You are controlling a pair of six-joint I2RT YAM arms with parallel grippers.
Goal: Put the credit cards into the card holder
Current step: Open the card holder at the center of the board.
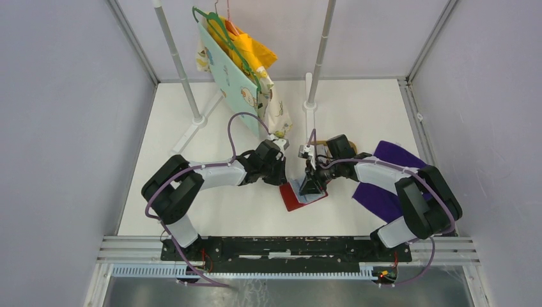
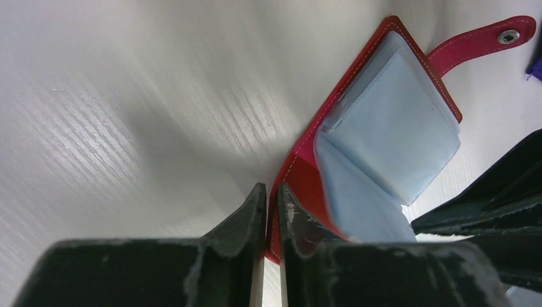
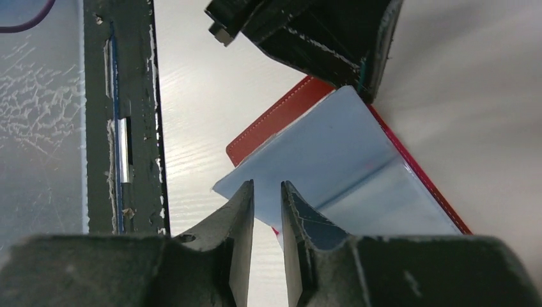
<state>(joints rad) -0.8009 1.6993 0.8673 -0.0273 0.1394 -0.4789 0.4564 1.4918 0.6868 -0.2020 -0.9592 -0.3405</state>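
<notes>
white table (image 1: pixel 358 121) | left end effector (image 2: pixel 270 190) pinches card holder (image 2: pixel 305 182) | right end effector (image 3: pixel 266 187) grip unclear

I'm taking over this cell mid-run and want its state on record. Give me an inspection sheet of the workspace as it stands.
Surface: white table, no spills seen.
Job's things: card holder lies open, pale sleeves up, snap tab spread out; no loose credit cards made out.
Clutter: purple cloth beneath the right arm; hanging cloths at the back.
Grippers: left tool nearly shut, seemingly pinching the card holder's edge; right tool slightly apart over the sleeves, nothing seen between.
Cables: purple cables loop over both arms, no snag seen.
Surroundings: grey walls, two poles.
</notes>
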